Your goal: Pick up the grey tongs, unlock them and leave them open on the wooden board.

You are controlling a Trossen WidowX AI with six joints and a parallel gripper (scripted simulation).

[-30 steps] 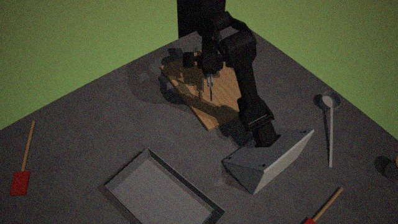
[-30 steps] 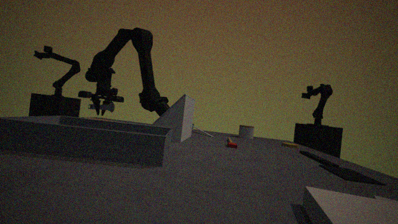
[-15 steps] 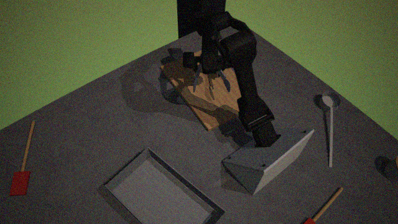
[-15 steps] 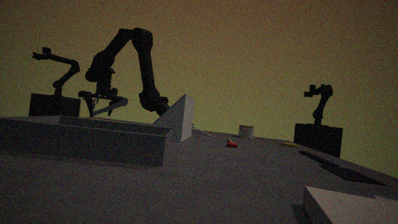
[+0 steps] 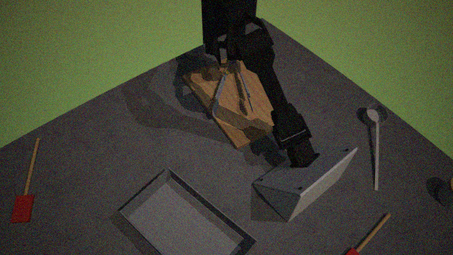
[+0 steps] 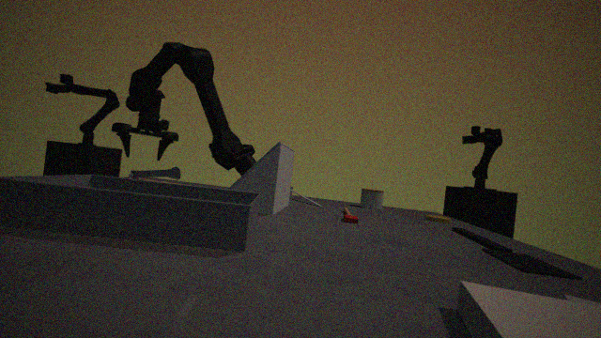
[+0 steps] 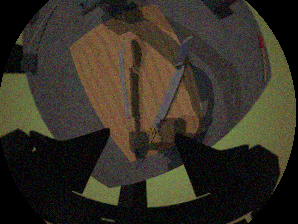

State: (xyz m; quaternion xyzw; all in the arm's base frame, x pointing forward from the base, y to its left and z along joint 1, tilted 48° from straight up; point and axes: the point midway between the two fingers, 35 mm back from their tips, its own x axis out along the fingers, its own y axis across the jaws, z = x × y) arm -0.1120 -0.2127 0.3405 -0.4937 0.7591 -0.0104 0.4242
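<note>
The grey tongs [image 5: 217,93] [image 6: 155,174] [image 7: 174,90] lie on the wooden board [image 5: 205,83] [image 7: 93,76] at the far side of the table. Their two arms are spread in a V, with the hinge at the far end. My gripper [image 5: 226,58] [image 6: 145,141] [image 7: 143,133] hangs a short way above the hinge end. Its fingers stand wide open with nothing between them, clear of the tongs. The roasting tin [image 5: 148,188] [image 6: 141,211] sits empty near the front of the table.
The arm's grey wedge base [image 5: 301,188] [image 6: 272,178] stands in front of the board, to the right of the tin. A long spoon [image 5: 376,149] lies at the right. Red spatulas lie at the far left [image 5: 23,207] and front right [image 5: 368,235]. A pale cup [image 5: 440,189] sits at the right edge.
</note>
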